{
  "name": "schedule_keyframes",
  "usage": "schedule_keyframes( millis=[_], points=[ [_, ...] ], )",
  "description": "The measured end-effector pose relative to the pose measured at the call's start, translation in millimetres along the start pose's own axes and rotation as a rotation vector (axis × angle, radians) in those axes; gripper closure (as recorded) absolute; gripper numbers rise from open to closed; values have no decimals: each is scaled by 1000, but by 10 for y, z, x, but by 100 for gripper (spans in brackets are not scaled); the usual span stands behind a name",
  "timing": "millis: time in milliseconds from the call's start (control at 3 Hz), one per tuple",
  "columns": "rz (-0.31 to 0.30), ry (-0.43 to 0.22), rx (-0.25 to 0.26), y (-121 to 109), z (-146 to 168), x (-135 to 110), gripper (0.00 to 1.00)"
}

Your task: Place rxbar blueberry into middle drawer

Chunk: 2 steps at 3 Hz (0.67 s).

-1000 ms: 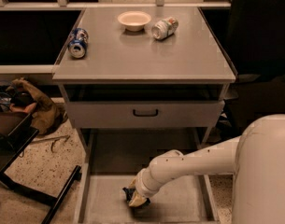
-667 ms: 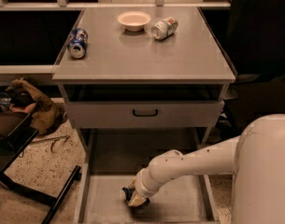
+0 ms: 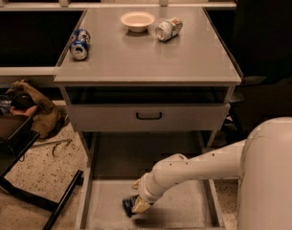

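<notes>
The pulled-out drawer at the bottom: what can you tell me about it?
The middle drawer is a wide, shallow tray of what looks like grey metal, pulled out below a closed drawer front with a black handle. Its floor is flat and plain, with low side walls. The gripper is down inside it, near the left front, close to the floor.

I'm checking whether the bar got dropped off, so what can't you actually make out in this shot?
Camera view:
- rxbar blueberry: only a dark patch at the claw, low in the middle drawer; the claw covers the rest, so floor contact is unclear.
- Drawer's front end: cut off by the picture's bottom edge.
- Labels on the blue can and silver can: too small to read.
</notes>
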<state>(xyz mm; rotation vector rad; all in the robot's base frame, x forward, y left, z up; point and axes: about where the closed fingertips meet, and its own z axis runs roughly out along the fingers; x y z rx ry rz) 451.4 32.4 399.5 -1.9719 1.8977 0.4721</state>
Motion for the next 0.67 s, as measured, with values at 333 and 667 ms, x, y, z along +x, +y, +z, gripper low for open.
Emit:
schedule_keyframes(
  millis=[333,667],
  points=[
    [0,0,0,0,0,0,0],
    [0,0,0,0,0,0,0]
  ],
)
